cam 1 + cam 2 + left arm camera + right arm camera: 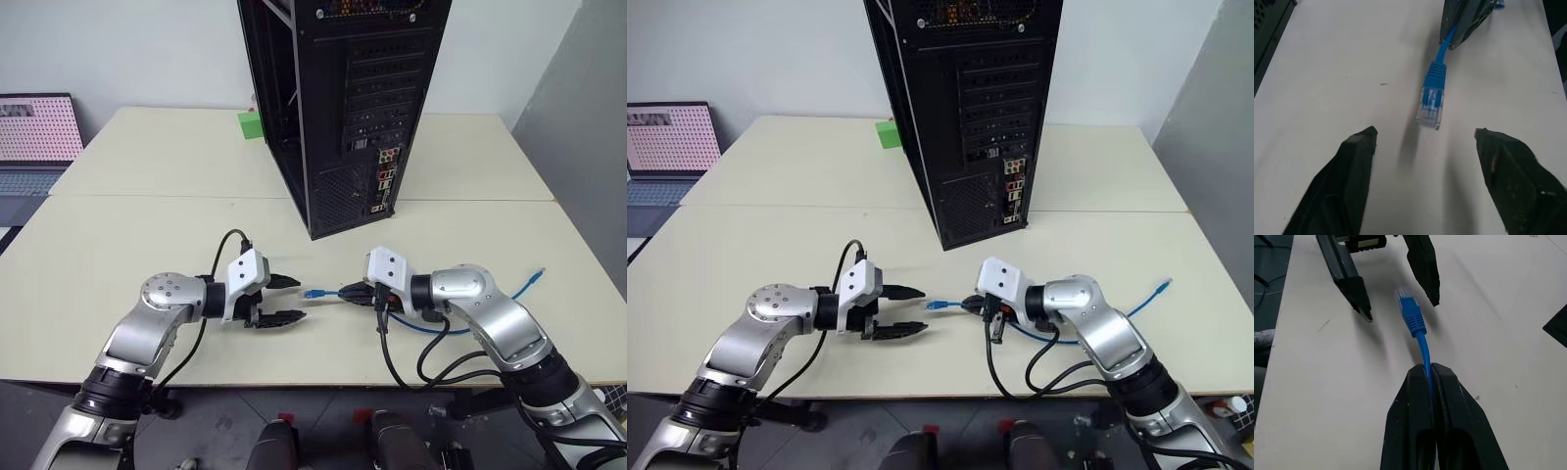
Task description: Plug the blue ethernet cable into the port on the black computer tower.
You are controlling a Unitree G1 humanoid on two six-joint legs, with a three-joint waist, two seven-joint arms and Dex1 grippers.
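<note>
both silver arms sit nearest the cam, low over the pale cream tabletop (147,206), grippers facing each other. right gripper (359,295), black two-finger type, is pressed together on the thin bright blue ethernet cable (1423,352), pinching the cord a bit behind the blue boot, so the small clear plastic plug (1429,113) sticks out free past the fingertips toward the other arm. that overhang looks deliberate: leaves the plug end bare for a second grip.

left gripper (279,300), also black w/ two fingers, is spread, one finger each side of the plug's line, tips near the plug but not touching it. in the left wrist view the plug lies between and just ahead of the two fingers. reads as a handover or regrip setup, prob. to get hold nearer the plug for better aim.

rest of the blue cable trails behind the right arm, far plug lying on the table to the robot's right.

tall black metal computer tower (338,108) stands upright further back mid-table, rear panel toward the robot, w/ a cluster of small coloured connectors (384,176) low on it. which socket is the port, can't tell. plug is well apart from the tower, so insertion not yet begun.
</note>
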